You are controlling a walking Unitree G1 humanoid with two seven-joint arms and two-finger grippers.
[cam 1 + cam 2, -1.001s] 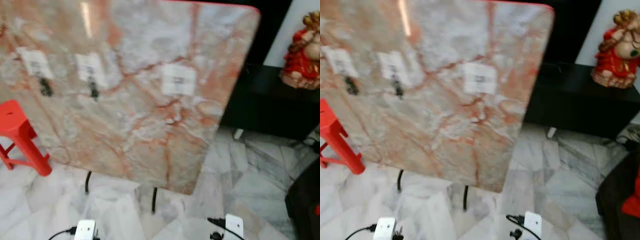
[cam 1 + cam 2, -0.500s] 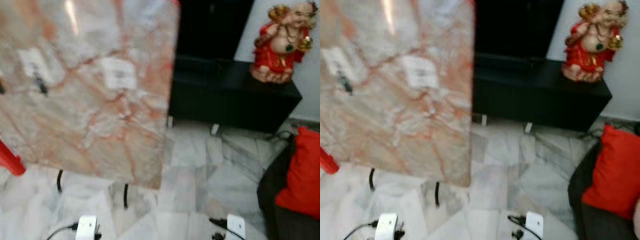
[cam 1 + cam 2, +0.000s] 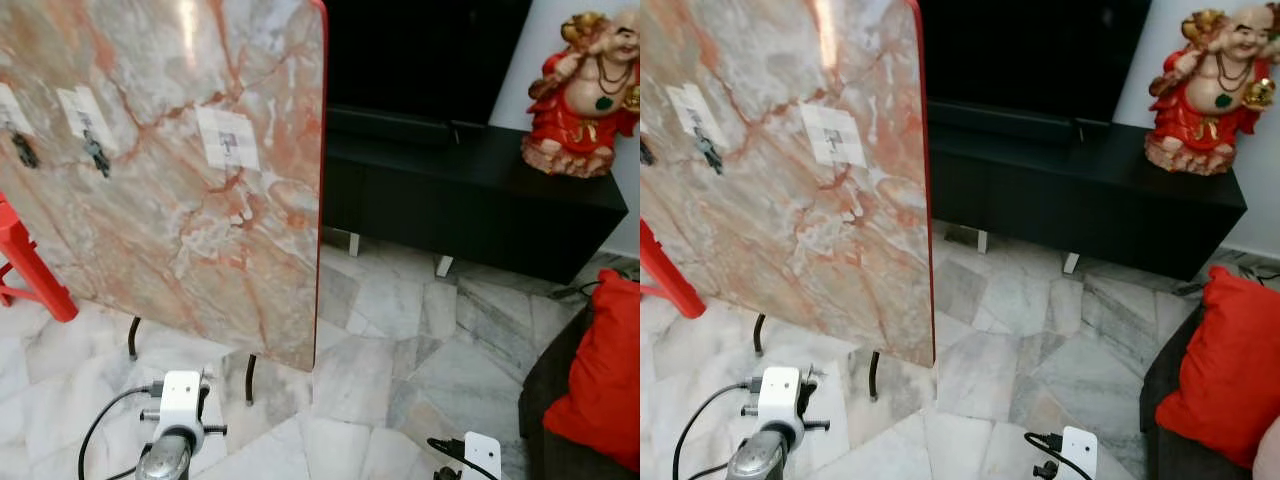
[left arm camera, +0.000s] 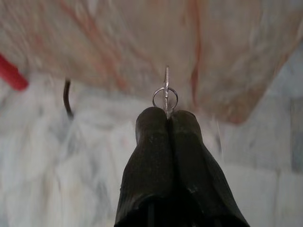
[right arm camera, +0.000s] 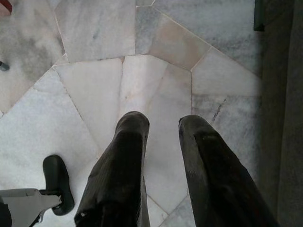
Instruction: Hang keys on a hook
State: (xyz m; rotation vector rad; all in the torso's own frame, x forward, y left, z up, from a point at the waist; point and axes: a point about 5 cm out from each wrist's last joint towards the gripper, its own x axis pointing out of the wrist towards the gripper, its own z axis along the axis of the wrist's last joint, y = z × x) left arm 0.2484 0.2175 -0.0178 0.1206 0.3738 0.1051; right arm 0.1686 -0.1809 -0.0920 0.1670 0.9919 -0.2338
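Observation:
A key ring with a key (image 4: 165, 92) sticks out from the tips of my left gripper (image 4: 168, 116), which is shut on it. It points at a tall pink marble board (image 3: 200, 230) that stands on the floor ahead to the left. The board carries three white hook plates. The nearest plate (image 3: 228, 138) has a bare hook, and the two further left (image 3: 85, 115) have small dark items hanging from them. My left wrist (image 3: 180, 400) is raised low in front of the board. The right gripper (image 5: 163, 123) hangs open over the marble floor.
A red stool (image 3: 25, 260) stands left of the board, whose thin black legs (image 3: 132, 335) rest on the floor. A low black cabinet (image 3: 480, 190) with a red figurine (image 3: 590, 95) runs along the back. A red cushion (image 3: 605, 380) lies on a dark seat at the right.
The camera has swung right, so the board now fills only the left part of the picture. My left wrist has risen higher in the eye views.

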